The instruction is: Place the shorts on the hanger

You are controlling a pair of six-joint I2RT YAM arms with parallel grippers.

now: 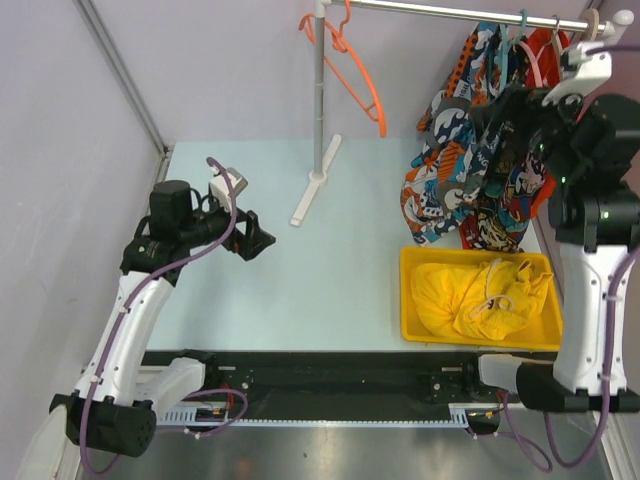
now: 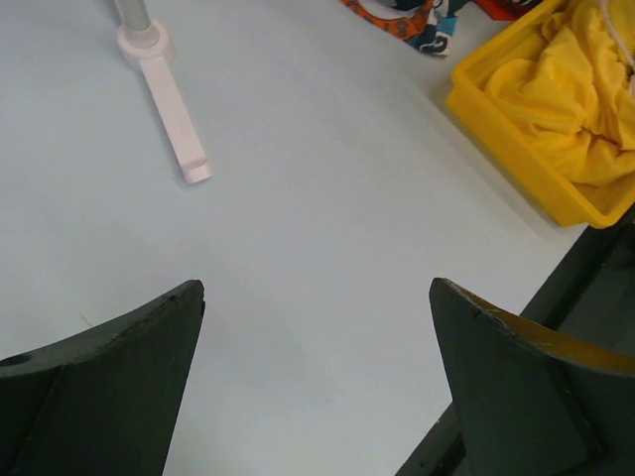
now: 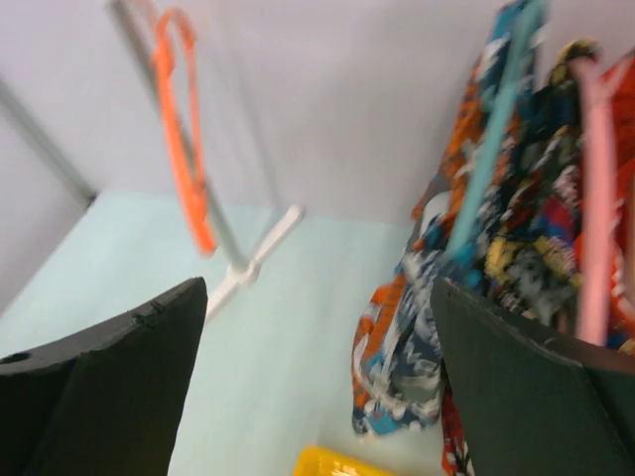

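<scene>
The navy, teal, orange and white print shorts (image 1: 455, 150) hang from the teal hanger (image 1: 522, 22) on the rail at the back right; they also show in the right wrist view (image 3: 407, 337) under the teal hanger (image 3: 496, 119). My right gripper (image 1: 510, 115) is open and empty, raised beside the hanging shorts, its jaws not touching them. My left gripper (image 1: 252, 238) is open and empty, well above the table at the left, far from the shorts. In the left wrist view only a scrap of the shorts (image 2: 417, 20) shows at the top edge.
A yellow bin (image 1: 410, 300) holds a yellow garment (image 1: 480, 295) at the front right. A white rack stand (image 1: 318, 170) carries the rail (image 1: 450, 10). An orange hanger (image 1: 355, 70) hangs at the left. Comic-print shorts (image 1: 520, 195) hang on a pink hanger (image 3: 593, 198).
</scene>
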